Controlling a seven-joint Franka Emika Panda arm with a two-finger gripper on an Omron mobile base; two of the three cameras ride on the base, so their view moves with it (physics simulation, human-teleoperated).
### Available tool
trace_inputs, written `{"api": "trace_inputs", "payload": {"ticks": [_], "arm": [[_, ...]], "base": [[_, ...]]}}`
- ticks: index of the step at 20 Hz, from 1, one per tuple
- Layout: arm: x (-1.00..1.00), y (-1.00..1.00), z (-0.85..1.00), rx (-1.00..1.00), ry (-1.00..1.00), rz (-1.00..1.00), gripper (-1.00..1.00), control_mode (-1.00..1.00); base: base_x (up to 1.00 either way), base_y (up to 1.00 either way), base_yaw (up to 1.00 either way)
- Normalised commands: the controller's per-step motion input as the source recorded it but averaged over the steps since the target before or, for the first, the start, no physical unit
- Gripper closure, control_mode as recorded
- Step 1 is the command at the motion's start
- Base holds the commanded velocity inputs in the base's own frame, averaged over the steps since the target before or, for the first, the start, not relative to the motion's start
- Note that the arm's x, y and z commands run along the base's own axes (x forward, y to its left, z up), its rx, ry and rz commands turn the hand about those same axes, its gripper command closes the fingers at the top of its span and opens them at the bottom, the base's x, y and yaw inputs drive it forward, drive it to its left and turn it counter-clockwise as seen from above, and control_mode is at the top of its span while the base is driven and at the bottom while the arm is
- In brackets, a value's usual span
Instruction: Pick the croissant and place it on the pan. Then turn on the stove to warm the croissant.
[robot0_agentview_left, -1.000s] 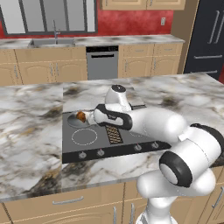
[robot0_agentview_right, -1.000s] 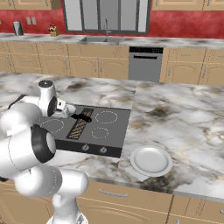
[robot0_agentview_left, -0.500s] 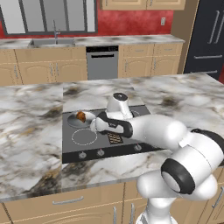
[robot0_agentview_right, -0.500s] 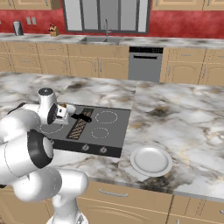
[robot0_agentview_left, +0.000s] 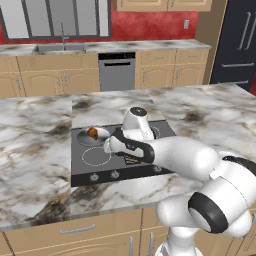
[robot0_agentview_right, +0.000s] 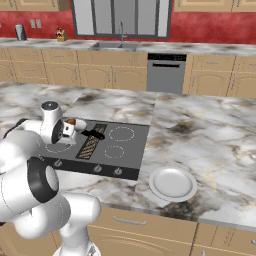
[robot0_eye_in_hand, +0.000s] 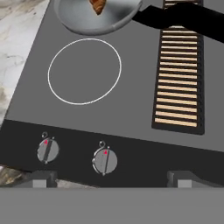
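The croissant (robot0_agentview_left: 92, 133) (robot0_eye_in_hand: 98, 5) lies in the silver pan (robot0_agentview_left: 100, 137) (robot0_eye_in_hand: 87, 22) on the back left burner of the stove (robot0_agentview_left: 95, 167) (robot0_eye_in_hand: 131, 87). The pan's black handle (robot0_eye_in_hand: 183, 17) reaches across the brown grille strip (robot0_eye_in_hand: 179, 78). My gripper (robot0_agentview_left: 109, 146) (robot0_agentview_right: 67, 131) (robot0_eye_in_hand: 111, 180) hangs open and empty over the stove's front left, just in front of the pan. Two front knobs (robot0_eye_in_hand: 47, 149) (robot0_eye_in_hand: 105, 160) show between its fingertips (robot0_eye_in_hand: 41, 179). The croissant (robot0_agentview_right: 71, 121) peeks out beside my hand in the right base view.
A round white plate (robot0_agentview_right: 172, 183) lies on the marble counter (robot0_agentview_left: 35, 150) right of the stove. More knobs (robot0_agentview_right: 118, 171) line the stove's front edge. A white ring burner (robot0_eye_in_hand: 84, 71) lies bare in front of the pan.
My hand has come down and forward from above the pan toward the stove's front left edge. The croissant and pan have not moved. The gripper stays open.
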Motion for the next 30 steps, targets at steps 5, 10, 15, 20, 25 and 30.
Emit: {"api": "trace_inputs", "payload": {"ticks": [5,10,15,20,25,30], "arm": [[-0.24,0.00,-0.10,0.00,0.00,0.00,-1.00,-1.00],[-0.05,0.00,-0.12,0.00,0.00,0.00,-1.00,-1.00],[0.00,-0.01,-0.17,0.00,0.00,0.00,-1.00,-1.00],[0.00,0.00,-0.25,-0.02,0.00,0.00,-1.00,-1.00],[0.00,0.00,-0.19,-0.02,0.00,0.00,-1.00,-1.00],[0.00,0.00,-0.06,-0.01,0.00,0.00,-1.00,-1.00]], "base": [[0.00,0.00,0.00],[0.00,0.00,0.00],[0.00,0.00,0.00],[0.00,0.00,0.00],[0.00,0.00,0.00],[0.00,0.00,0.00]]}}
